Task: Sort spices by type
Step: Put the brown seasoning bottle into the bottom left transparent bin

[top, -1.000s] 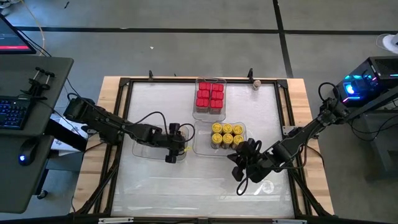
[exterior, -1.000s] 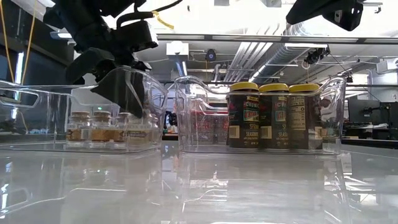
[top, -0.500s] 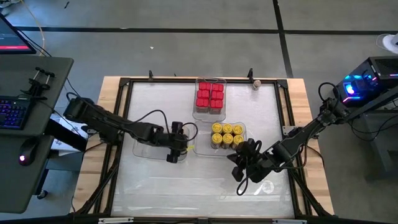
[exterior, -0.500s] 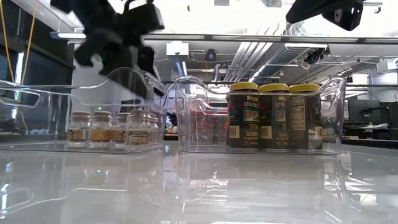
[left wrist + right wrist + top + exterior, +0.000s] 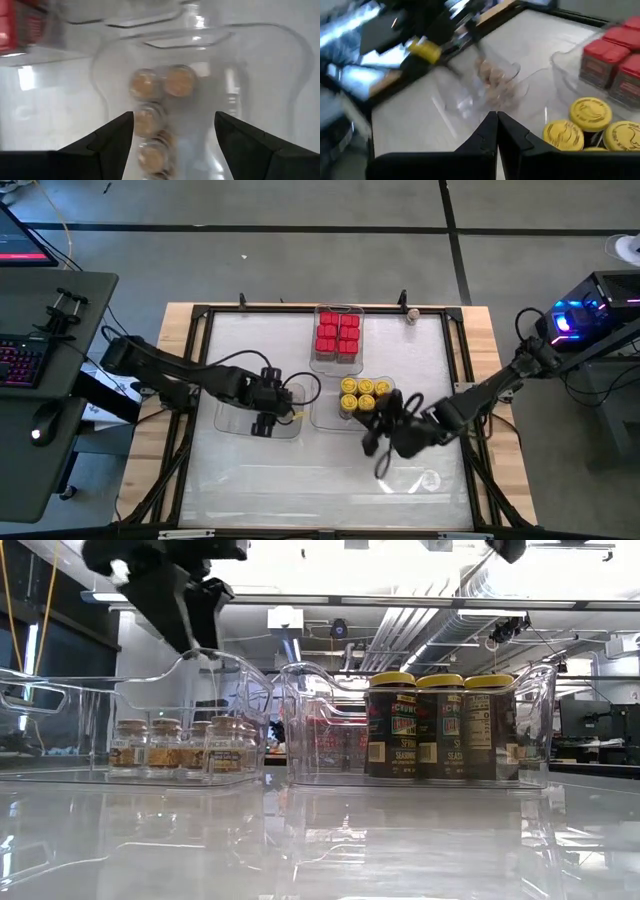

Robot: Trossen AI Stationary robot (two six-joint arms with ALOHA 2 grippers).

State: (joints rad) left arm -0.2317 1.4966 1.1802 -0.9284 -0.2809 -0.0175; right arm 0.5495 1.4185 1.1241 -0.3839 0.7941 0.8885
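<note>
**Left gripper spread above the small-jar tray; right gripper clenched and empty**

Left gripper (image 5: 262, 423) hangs over the clear tray (image 5: 226, 423) at the table's nine o'clock side, its two dark fingers (image 5: 107, 137) spread wide and holding nothing. In the left wrist view the small tan-brown jars (image 5: 165, 82) stand below the gap between the fingers, untouched. In the low view it hangs clear above the tray's curved end wall.

Counts: the low view shows four tan-brown jars (image 5: 225, 745) in a row; the wrist view shows five tan lids, two side by side and three in a line, somewhat blurred. They are short clear jars with tan lids and tan labels.

At the table's centre a second clear tray (image 5: 326, 412) holds the yellow-lidded jars (image 5: 365, 388); five lids show from above, a row of three and a row of two. They are dark round jars with printed labels and embossed yellow lids.

At twelve o'clock a third tray (image 5: 338, 311) holds the red boxes (image 5: 337, 335), about six, two columns of three, boxy with red tops.

Right gripper (image 5: 373, 445) is at five o'clock from the yellow-lidded jars, just beside their tray, fingers (image 5: 485, 135) pressed together on nothing.
</note>
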